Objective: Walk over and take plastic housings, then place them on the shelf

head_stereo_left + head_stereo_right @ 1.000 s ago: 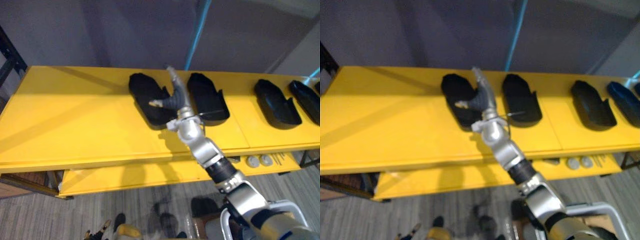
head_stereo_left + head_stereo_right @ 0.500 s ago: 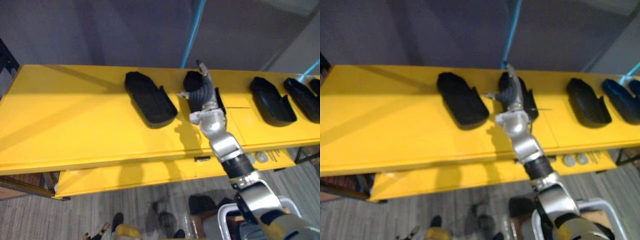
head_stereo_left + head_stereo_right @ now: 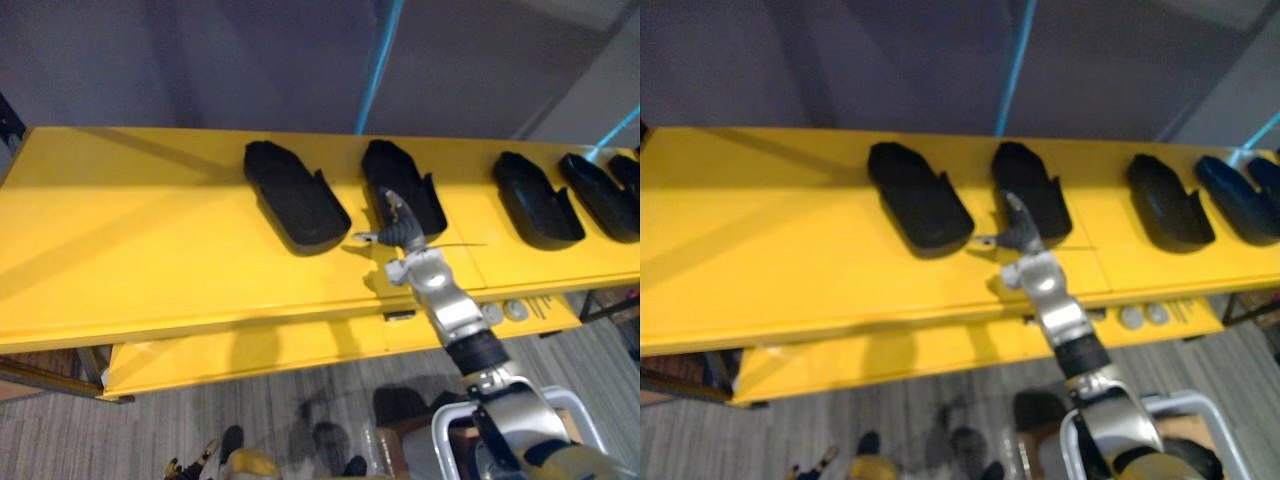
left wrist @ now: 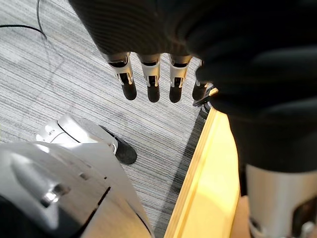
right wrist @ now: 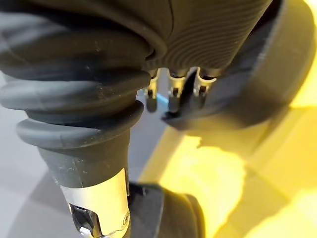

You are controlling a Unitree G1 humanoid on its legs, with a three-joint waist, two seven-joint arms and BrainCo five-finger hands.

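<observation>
**Right hand at the second housing; contact not resolved**

Hard to make out: from the head views I could not tell whether the right hand (image 3: 402, 228) touched the second housing (image 3: 405, 185) or hung just above its near end. In the right wrist view the ribbed cover hid most of the fingers (image 5: 173, 94). Only their short ends showed, with the housing's dark wall close past them. The fifth housing (image 3: 1265, 180) was cut off at the picture edge. Small round silver items (image 3: 505, 312) on the lower tier were too small to identify.

Pose: the right arm reached up from the lower right. The hand sat over the front part of the yellow shelf (image 3: 150, 230), fingers fairly straight and pointing at the housing, thumb spread out to the side, holding nothing. The left hand (image 4: 151, 74) hung over the grey floor (image 4: 59, 79) beside a yellow edge, fingers straight and relaxed, empty.

Housings: five black, elongated, open-topped shells lay in a row on the top tier. The first housing (image 3: 293, 195) was angled and just beside the second. The third housing (image 3: 535, 198) and fourth housing (image 3: 595, 195) lay well apart to the right.
</observation>
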